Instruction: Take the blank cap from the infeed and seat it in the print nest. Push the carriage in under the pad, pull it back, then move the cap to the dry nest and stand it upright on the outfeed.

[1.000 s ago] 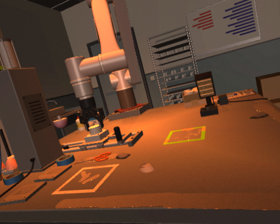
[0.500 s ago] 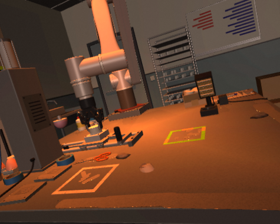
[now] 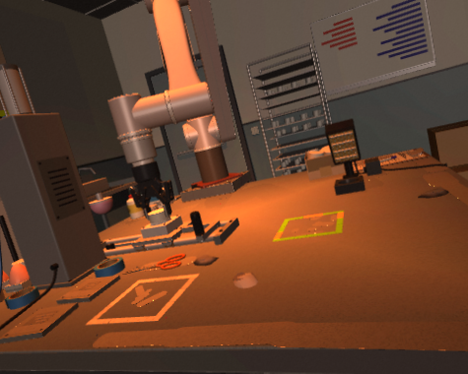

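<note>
My gripper (image 3: 154, 206) points straight down over the carriage (image 3: 166, 231) on the left of the table. A small pale cap (image 3: 156, 215) sits in the grey print nest block (image 3: 160, 226) on that carriage, and it is gripped between my closed fingers. A black upright handle (image 3: 196, 223) stands on the carriage just right of the nest. The grey pad printer housing (image 3: 38, 197) rises to the left of the carriage. A green-yellow square (image 3: 310, 225) is marked on the table to the right, and an orange square (image 3: 144, 297) is marked nearer the front edge.
Two flat grey trays (image 3: 38, 320) lie near the front left corner beside blue tape rolls (image 3: 110, 266). Orange scissors (image 3: 170, 261) and two small lumps (image 3: 245, 280) lie between the carriage and the orange square. A small screen on a stand (image 3: 346, 155) stands far right.
</note>
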Robot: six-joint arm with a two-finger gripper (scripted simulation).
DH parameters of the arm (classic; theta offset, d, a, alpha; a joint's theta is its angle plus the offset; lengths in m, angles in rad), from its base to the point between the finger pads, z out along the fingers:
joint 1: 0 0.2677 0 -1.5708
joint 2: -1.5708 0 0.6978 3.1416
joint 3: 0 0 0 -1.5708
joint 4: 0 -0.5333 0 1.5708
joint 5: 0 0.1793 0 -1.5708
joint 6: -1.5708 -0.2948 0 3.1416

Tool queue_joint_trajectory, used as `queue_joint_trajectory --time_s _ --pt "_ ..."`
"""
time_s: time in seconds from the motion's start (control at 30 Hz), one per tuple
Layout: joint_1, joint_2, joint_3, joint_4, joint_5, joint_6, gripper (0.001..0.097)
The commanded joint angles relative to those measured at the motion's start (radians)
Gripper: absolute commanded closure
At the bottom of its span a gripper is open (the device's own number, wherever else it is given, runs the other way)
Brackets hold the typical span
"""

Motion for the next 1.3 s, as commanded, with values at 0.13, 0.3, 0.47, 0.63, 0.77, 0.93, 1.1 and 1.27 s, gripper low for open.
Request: queue_joint_trajectory --time_s 0.13,0.3,0.47,0.63,0.77,0.93,1.1,1.27 --pt "0.0 -0.001 0.0 0.0 0.0 0.0 0.0856" --pt "0.0 -0.001 0.0 0.0 0.0 0.0 0.0901" --pt "0.0 -0.001 0.0 0.0 0.0 0.0 0.0901" --pt "0.0 -0.001 0.0 0.0 0.0 0.0 0.0901" --pt "0.0 -0.002 0.001 0.0 -0.002 0.0 0.0901" --pt "0.0 -0.006 0.001 0.0 -0.006 0.0 0.0901" --pt "0.0 -0.01 0.002 0.0 -0.011 0.0 0.0901" --pt "0.0 -0.016 0.003 0.0 -0.018 0.0 0.0901"
